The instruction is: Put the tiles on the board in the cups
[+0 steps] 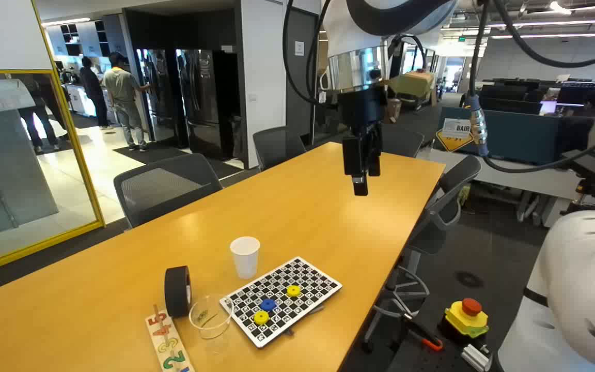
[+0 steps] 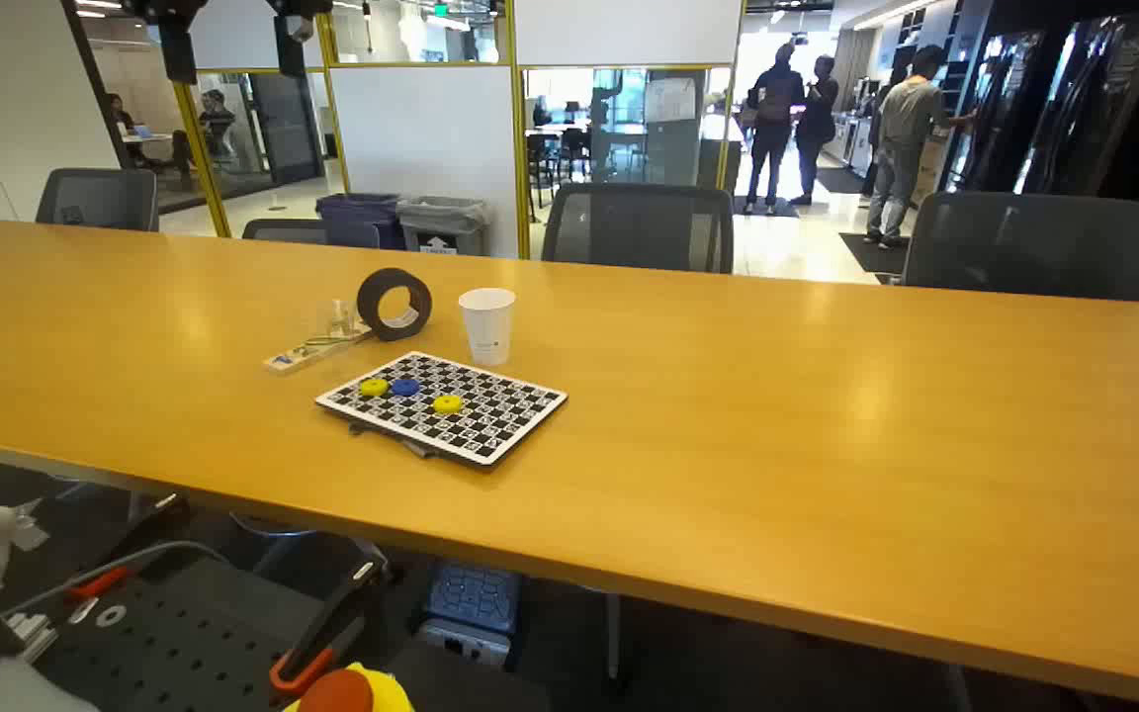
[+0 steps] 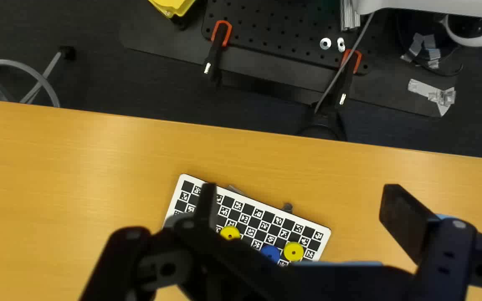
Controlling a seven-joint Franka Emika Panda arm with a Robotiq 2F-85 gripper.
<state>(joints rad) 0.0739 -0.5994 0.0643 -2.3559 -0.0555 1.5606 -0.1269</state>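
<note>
Three tiles (image 1: 268, 305): on the board (image 1: 284, 308)
White cup (image 1: 246, 258), clear cup (image 1: 213, 324): near it
Gripper (image 3: 299, 200): spread wide, grasping nothing

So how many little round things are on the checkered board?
3. On the checkered board: a yellow tile nearest the clear cup, a blue tile close beside it, and a second yellow tile past the blue one. None look hidden.
</note>
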